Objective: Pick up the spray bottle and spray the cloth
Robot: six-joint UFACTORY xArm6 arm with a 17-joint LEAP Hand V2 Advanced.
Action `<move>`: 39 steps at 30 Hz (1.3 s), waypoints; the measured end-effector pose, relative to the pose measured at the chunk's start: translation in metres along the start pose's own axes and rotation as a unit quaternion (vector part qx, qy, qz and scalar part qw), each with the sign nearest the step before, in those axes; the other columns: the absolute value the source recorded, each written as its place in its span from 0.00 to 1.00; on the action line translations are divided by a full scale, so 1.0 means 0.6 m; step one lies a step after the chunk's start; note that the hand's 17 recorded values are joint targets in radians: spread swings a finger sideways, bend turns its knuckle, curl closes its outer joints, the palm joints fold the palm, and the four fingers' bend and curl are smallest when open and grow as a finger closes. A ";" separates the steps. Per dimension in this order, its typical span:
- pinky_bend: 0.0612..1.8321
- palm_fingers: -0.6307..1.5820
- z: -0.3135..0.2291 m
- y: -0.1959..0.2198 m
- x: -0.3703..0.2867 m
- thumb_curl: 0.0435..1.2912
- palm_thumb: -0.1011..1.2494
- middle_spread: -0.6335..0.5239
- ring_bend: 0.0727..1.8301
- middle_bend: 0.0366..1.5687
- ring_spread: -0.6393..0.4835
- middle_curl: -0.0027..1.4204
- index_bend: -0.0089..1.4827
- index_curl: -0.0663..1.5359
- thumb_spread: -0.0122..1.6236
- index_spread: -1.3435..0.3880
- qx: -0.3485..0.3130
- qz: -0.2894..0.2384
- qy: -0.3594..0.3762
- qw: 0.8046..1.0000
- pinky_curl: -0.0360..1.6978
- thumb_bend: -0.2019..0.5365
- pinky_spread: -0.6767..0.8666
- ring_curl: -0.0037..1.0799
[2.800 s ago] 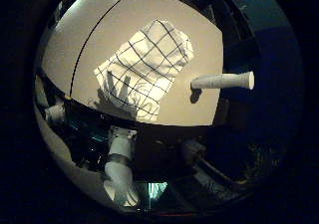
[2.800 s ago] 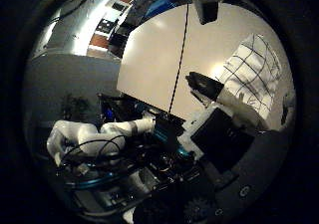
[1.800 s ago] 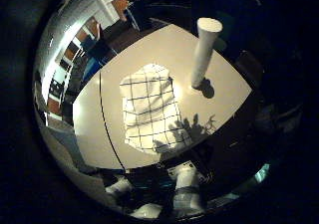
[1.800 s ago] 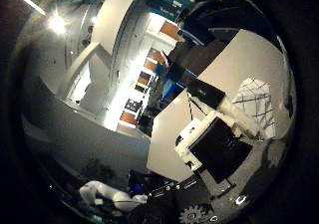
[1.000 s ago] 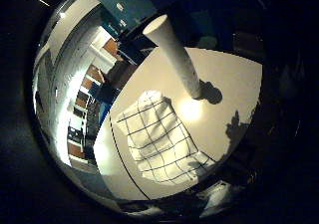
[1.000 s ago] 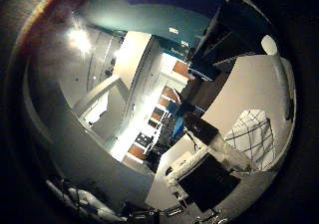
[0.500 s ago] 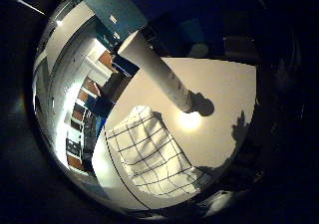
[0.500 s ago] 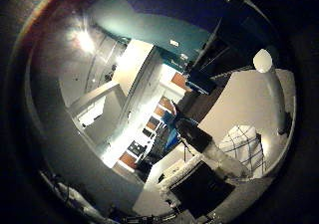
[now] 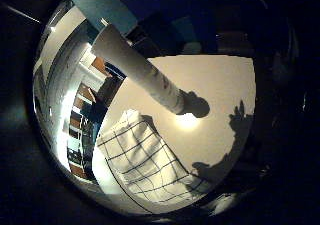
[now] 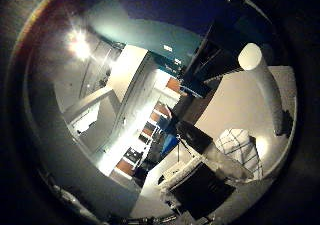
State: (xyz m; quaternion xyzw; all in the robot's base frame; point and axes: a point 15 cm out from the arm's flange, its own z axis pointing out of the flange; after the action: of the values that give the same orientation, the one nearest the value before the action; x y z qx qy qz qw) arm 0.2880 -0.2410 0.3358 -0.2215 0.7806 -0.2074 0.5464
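A tall white cylindrical spray bottle [image 10: 267,87] stands upright on the pale bench [image 10: 235,107] at right, near a white grid-checked cloth [image 10: 240,147] lying below it.

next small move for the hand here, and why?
Probably close in on the spray bottle and bring the palm level with its body. It stands upright on the table, apart from the checked cloth lying beside it, and nothing is touching it yet. A black-tipped finger shows, clear of the bottle, so it is not grasped yet.
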 end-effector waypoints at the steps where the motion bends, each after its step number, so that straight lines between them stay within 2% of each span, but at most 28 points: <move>1: 0.21 0.34 0.005 0.002 -0.001 0.27 0.61 0.69 0.27 0.14 0.71 0.28 0.11 0.22 0.63 0.71 -0.001 -0.001 0.001 1.000 0.19 0.25 0.67 0.30; 11: 0.20 0.35 0.035 -0.002 0.016 0.27 0.63 0.68 0.27 0.15 0.70 0.28 0.11 0.22 0.62 0.71 0.001 0.006 0.019 1.000 0.19 0.24 0.67 0.30; 27: 0.19 0.35 0.034 -0.036 0.065 0.28 0.65 0.67 0.28 0.15 0.68 0.28 0.11 0.22 0.61 0.71 0.025 0.023 0.036 0.999 0.20 0.24 0.66 0.31; 39: 0.19 0.36 0.043 -0.027 0.098 0.28 0.64 0.66 0.28 0.16 0.68 0.28 0.11 0.22 0.62 0.71 0.020 0.024 0.044 0.999 0.20 0.24 0.66 0.31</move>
State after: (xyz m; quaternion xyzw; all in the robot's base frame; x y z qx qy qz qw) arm 0.2965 -0.2899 0.2917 -0.1829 0.8047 -0.2194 0.5205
